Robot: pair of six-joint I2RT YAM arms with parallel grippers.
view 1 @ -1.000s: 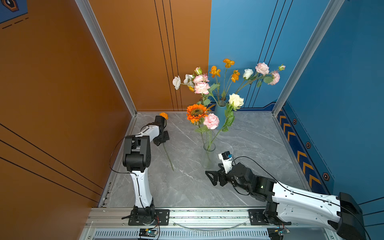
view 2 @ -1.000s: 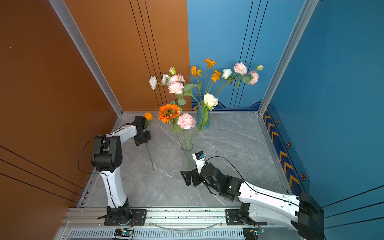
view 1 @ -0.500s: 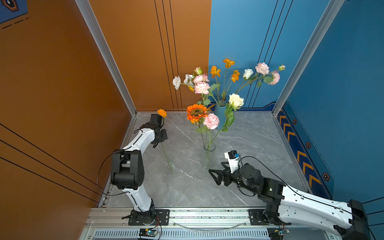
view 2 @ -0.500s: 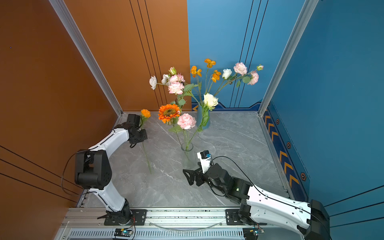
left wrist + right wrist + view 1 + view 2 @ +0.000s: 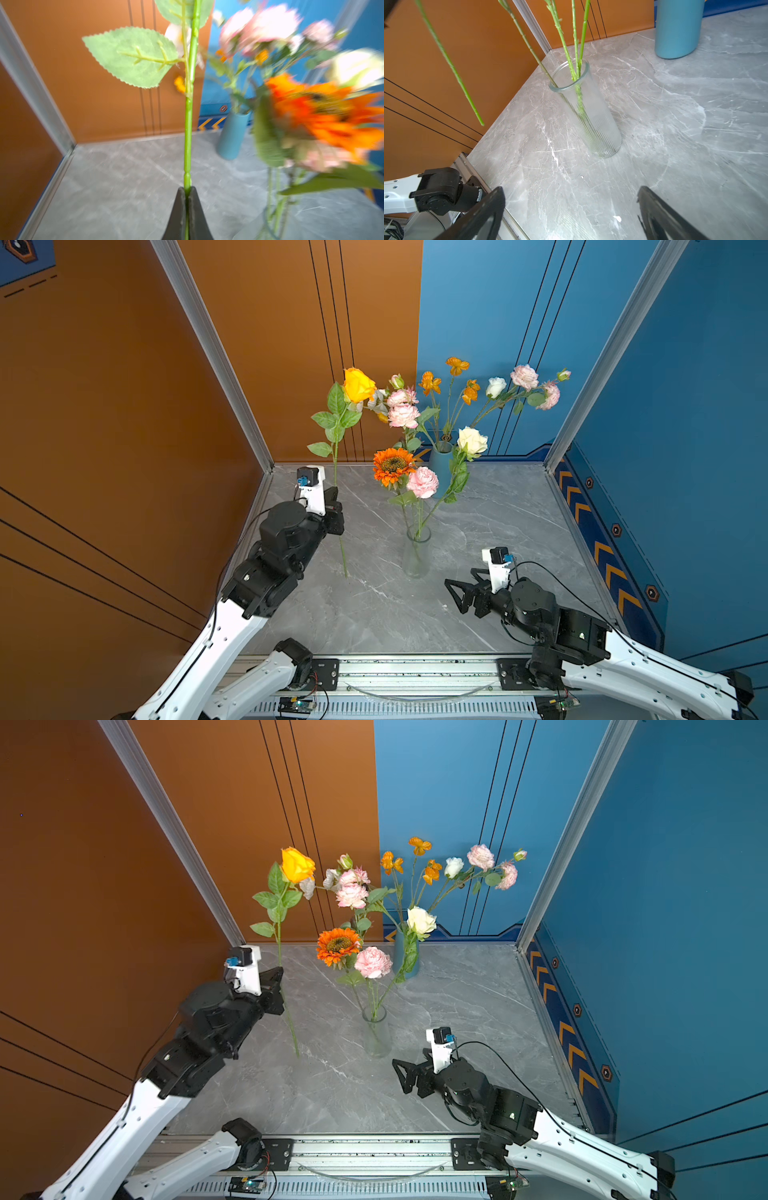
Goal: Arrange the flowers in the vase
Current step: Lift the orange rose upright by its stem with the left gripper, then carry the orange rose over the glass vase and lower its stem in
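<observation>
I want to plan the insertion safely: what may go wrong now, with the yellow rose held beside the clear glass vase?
1. The stem of the yellow rose hangs low below the shut left gripper; unless raised first, its end may hit the tall clear ribbed glass vase and tip it.
2. The open right gripper holds nothing, so nothing steadies that vase.
3. The rose's leaves may snag the orange daisy-like head.

Left gripper (image 5: 278, 974): clamped on the upright stem of the yellow rose (image 5: 296, 865).
Glass vase (image 5: 377, 1038): holds orange daisy (image 5: 337, 945), pink bloom (image 5: 372, 962), cream rose (image 5: 421, 921).
Right gripper (image 5: 401, 1076): jaws apart, empty, near the vase.
</observation>
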